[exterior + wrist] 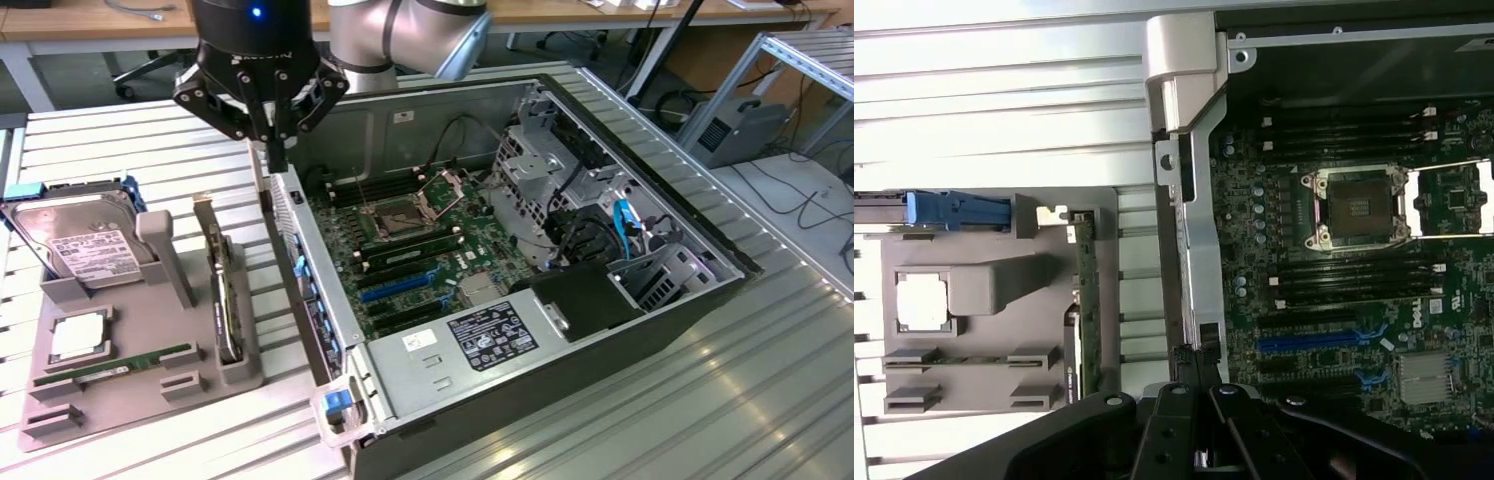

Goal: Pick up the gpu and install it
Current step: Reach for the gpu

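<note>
The gpu point(223, 290) stands on edge in a slot of the grey holder tray point(147, 330), its silver bracket toward the back. In the wrist view the gpu point(1087, 300) shows as a thin greenish strip on the holder tray point(984, 290). My gripper point(276, 158) hangs shut with nothing in it above the rear wall of the open computer case point(441, 400), between the tray and the motherboard point(414, 250). In the wrist view the gripper point(1194, 368) sits over the case's metal edge, apart from the gpu.
A silver hard drive point(83, 252), a CPU chip point(80, 335) and a green RAM stick point(114, 365) share the tray. The motherboard has an open CPU socket point(1359, 205) and blue expansion slots point(1322, 342). Drive cages and cables point(587, 220) crowd the case's far side.
</note>
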Robot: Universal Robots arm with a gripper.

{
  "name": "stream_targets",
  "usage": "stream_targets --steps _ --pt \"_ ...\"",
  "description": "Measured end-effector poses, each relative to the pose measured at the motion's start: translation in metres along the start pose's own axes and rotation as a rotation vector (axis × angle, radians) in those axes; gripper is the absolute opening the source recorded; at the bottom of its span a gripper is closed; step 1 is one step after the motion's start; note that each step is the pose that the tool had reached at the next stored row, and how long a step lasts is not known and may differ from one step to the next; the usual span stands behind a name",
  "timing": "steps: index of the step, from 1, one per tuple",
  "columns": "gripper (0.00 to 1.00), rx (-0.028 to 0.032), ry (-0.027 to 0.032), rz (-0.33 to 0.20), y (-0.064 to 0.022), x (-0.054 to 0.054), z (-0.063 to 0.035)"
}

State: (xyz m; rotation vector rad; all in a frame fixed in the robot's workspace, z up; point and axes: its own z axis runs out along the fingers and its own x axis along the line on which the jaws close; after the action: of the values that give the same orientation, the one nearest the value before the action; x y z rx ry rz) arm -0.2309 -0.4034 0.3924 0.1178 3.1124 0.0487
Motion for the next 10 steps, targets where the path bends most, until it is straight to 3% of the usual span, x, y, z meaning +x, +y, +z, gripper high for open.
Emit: stream_targets --steps 4,10 --pt "0.11 0.0024 -0.0002 0.0 -0.0017 0.017 -0.0002" --pt "0.11 0.0037 -0.0003 0.0 -0.0023 0.021 -0.0003"
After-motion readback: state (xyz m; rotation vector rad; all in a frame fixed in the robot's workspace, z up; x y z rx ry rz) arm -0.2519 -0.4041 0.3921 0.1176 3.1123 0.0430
